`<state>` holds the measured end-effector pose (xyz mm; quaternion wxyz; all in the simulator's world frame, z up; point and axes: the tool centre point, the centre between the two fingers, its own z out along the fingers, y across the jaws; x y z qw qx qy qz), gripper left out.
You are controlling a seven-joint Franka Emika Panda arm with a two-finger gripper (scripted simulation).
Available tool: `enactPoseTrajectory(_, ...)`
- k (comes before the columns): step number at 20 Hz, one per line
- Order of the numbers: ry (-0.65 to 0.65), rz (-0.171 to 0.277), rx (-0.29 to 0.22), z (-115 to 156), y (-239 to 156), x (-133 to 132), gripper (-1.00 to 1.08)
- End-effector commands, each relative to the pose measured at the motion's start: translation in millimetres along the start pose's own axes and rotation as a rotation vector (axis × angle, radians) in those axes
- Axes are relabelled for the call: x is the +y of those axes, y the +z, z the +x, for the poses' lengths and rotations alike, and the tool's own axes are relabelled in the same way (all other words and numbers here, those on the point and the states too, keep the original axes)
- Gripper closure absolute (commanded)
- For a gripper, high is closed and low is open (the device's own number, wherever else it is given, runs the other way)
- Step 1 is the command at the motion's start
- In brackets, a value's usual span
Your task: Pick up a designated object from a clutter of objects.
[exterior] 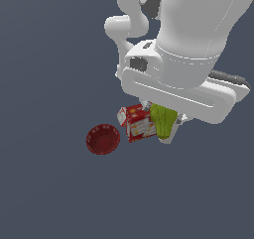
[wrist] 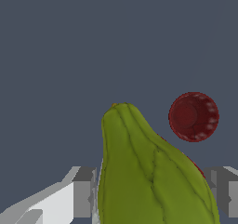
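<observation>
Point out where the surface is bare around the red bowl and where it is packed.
Bare floor surrounds the red ribbed bowl on the exterior view's left and below. It is crowded on that view's right: red-and-white printed box, lumpy green pear and the hand cluster.

A flat, matte, dark slate-blue floor (exterior: pixel 44 193) fills every corner of the exterior frame, evenly lit, plain and unmarked, no walls or furniture showing.

Plain dark grey-blue floor (exterior: pixel 49 193), nothing w/ it
</observation>
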<state>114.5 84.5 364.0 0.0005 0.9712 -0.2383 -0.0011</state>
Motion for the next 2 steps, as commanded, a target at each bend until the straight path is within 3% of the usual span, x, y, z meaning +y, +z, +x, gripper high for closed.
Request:
enactPoseTrajectory(1, 0.000, 0.001, 0.002, 0.7, -2.7, -1.5, 1.08)
enactPoseTrajectory(2, 0.000, 0.001, 0.002, 0.8, -2.8, -1.6, 1.08)
